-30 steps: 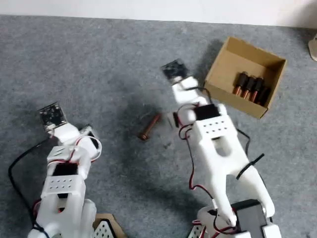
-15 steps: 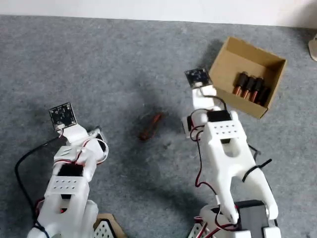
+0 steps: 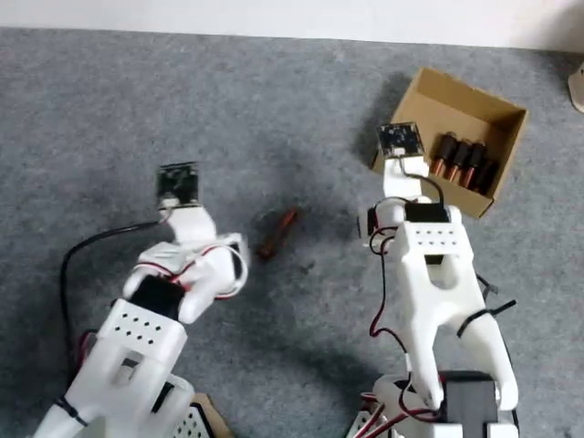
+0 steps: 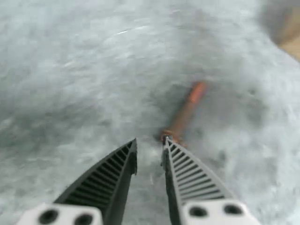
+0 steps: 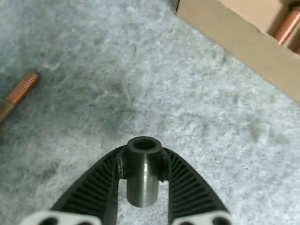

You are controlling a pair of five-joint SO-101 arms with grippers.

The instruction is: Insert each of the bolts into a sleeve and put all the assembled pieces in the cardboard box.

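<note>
- Right wrist view: right gripper [image 5: 143,154] fingers are clamped on a black sleeve [image 5: 142,185], its open end at the fingertips.
- Left wrist view: left gripper [image 4: 149,142] fingers are narrowly parted with nothing between them. The copper bolt [image 4: 186,110] lies on grey carpet [image 4: 70,70], head just beside one fingertip, outside the gap, shank pointing away.
- High view: the bolt lies between the arms. The cardboard box [image 3: 401,137], just past the right arm, holds a row of assembled pieces [image 3: 461,160].

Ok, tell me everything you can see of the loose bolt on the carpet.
The bolt is a slim copper-coloured metal rod, threaded at one end, with a wider head at the other. It lies flat and bare on the grey carpet. The left tool, nearly shut, sits right by its head.
</note>
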